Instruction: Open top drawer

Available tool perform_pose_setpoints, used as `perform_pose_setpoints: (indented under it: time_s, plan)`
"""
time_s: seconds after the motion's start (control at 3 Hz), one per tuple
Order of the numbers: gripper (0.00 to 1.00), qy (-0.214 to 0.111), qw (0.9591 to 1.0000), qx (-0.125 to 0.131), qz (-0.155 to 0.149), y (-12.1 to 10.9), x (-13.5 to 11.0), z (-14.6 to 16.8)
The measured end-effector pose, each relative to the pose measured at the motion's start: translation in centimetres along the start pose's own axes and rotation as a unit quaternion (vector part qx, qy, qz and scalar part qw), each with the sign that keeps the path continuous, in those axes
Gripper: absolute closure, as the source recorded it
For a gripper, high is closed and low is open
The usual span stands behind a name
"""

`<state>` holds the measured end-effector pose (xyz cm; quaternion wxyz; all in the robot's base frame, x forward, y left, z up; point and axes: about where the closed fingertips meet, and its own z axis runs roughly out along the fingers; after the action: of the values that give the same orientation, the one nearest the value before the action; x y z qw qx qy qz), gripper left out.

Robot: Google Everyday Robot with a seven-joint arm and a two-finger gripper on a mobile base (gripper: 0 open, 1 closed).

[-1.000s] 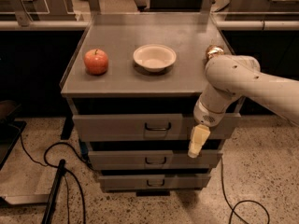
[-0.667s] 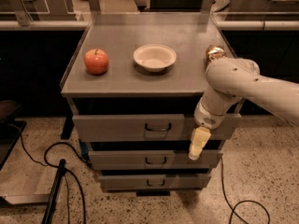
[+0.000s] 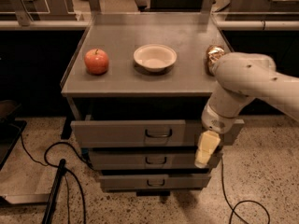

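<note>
The top drawer (image 3: 121, 133) is the widest of three grey metal drawers under the cabinet top, with a small dark loop handle (image 3: 158, 133) at its centre. Its front stands out a little from the cabinet, ahead of the mid-width drawer (image 3: 140, 159) and the narrowest drawer (image 3: 140, 181) below. My gripper (image 3: 206, 150) hangs from the white arm (image 3: 252, 83) in front of the right end of the drawers, right of the handle and a little lower. It does not touch the handle.
On the cabinet top (image 3: 140, 78) sit a red apple (image 3: 96, 61), a white bowl (image 3: 155, 57) and a shiny gold object (image 3: 214, 55) partly behind my arm. Black cables (image 3: 60, 171) lie on the speckled floor at left and right. A railing runs behind.
</note>
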<state>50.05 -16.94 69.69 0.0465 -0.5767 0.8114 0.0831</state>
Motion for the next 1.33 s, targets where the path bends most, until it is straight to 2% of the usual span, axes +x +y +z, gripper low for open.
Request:
perform_pose_setpoints:
  time_s: [0.33, 0.67, 1.0, 1.33]
  plan:
    - [0.0, 0.004, 0.9998, 0.021, 0.003, 1.4, 0.0, -3.4]
    - [0.0, 0.003, 0.9998, 0.022, 0.002, 1.3, 0.0, -3.3]
    - [0.0, -0.005, 0.9997, 0.025, -0.004, 0.0, -0.9, -2.2]
    - [0.0, 0.002, 0.9997, 0.019, -0.015, -1.9, -1.6, 0.0]
